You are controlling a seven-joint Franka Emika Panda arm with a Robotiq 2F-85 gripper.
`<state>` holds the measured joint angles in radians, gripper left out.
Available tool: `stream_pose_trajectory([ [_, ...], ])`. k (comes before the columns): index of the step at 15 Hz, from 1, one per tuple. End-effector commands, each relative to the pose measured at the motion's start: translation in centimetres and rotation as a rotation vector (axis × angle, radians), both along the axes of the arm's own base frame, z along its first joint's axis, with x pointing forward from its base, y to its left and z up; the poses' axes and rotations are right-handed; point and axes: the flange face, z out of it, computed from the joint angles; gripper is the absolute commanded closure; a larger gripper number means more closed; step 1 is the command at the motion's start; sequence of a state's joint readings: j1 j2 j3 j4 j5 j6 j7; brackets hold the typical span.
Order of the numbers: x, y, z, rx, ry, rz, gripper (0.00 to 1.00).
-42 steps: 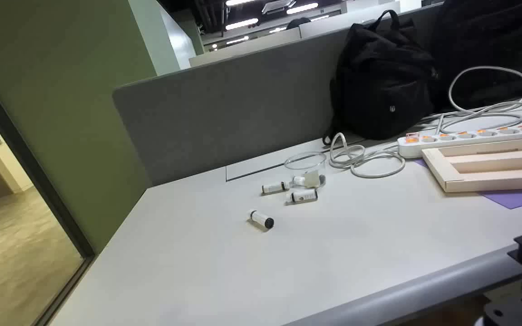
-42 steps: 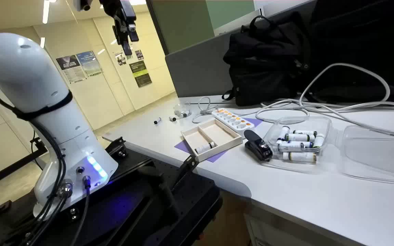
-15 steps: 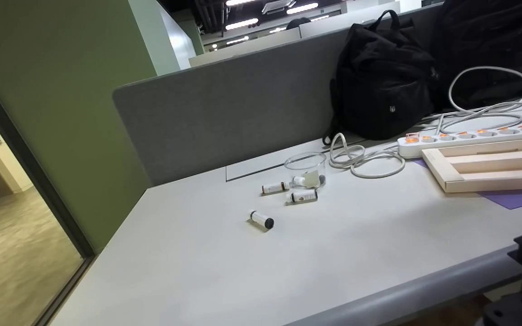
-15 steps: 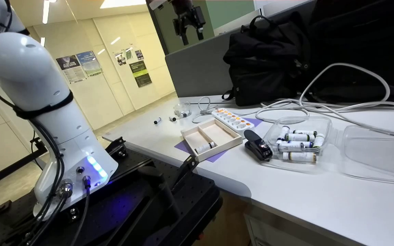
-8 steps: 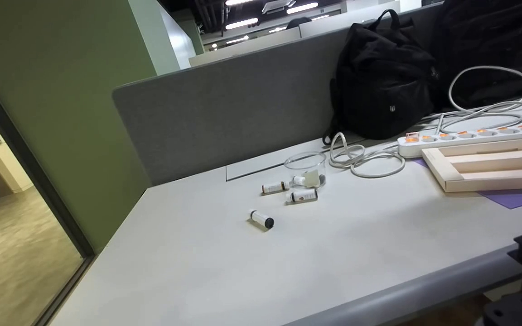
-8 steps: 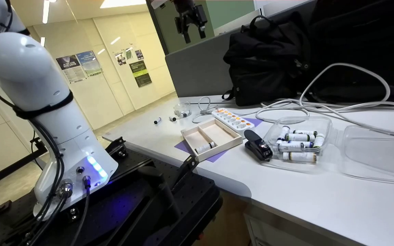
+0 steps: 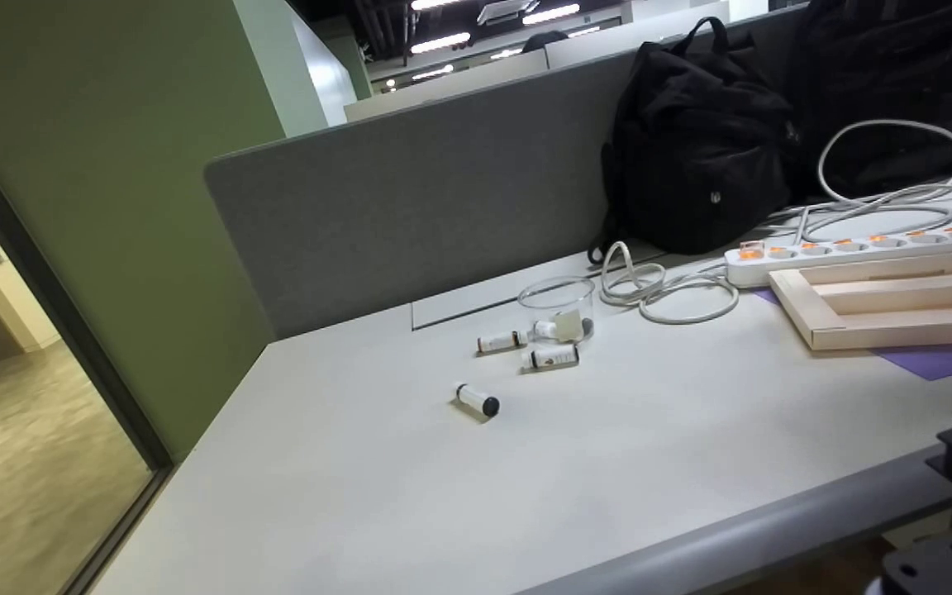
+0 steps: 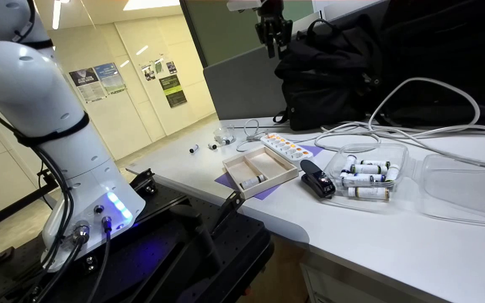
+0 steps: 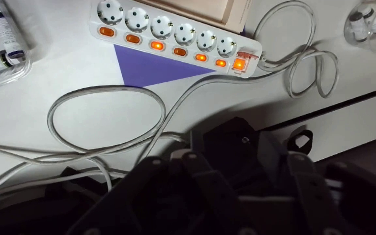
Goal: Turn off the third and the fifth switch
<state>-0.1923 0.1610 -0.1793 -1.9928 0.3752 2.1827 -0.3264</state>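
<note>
Two targets apply: the lit orange oval plastic third switch [image 9: 157,45] and the lit orange oval plastic fifth switch [image 9: 201,57], counted from the end opposite the lit square orange master switch [image 9: 239,63]. Both are set in the long white plastic six-socket power strip [image 9: 171,40], which lies on the white tabletop [image 9: 60,58], just beside the pale wooden compartment tray [image 8: 272,182] and overlapping the flat purple sheet [image 9: 152,68].

Gripper status: the black two-fingered gripper [image 8: 277,52] hangs above the tabletop, well apart from the strip. Its fingers stand apart; nothing is seen held between them.

Handling (estimated): expect a rigid, smooth, fairly light housing, liable to slide under sideways force. Rockers should be springy and short in travel, snapping over under a firm vertical press; excess force could crack the translucent caps. Which half of each rocker stands raised is too small to tell.

Do not grasp the rockers. Bring the fingertips together and press the raised half as with a narrow probe. If the strip shifts, hold the housing across its narrow width, clear of the switches.

Caution: the lit orange oval sixth switch [image 9: 220,62] sits near the fifth; broad contact may trip it.
</note>
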Motion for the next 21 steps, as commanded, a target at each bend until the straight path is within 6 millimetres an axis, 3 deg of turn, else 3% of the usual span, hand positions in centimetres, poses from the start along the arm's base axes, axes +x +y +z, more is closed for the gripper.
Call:
stream_pose_trajectory([
  [1, 3.6, -3.1, -4.2, 0.069, 0.058, -0.025, 0.81],
  [3, 4.4, -3.4, -6.9, 0.048, 0.176, -0.063, 0.95],
  [4, 2.4, -3.1, -5.7, 0.052, 0.102, -0.028, 0.78],
  [7, 3.8, -3.3, -8.3, 0.053, 0.159, -0.038, 0.95],
  [12, 4.2, -3.3, -7.8, 0.049, 0.161, -0.037, 0.99],
  [17, 5.5, -3.3, -11.9, 0.094, 0.164, -0.100, 1.00],
  [21, 5.4, -2.7, -16.4, 0.090, 0.261, -0.128, 1.00],
])
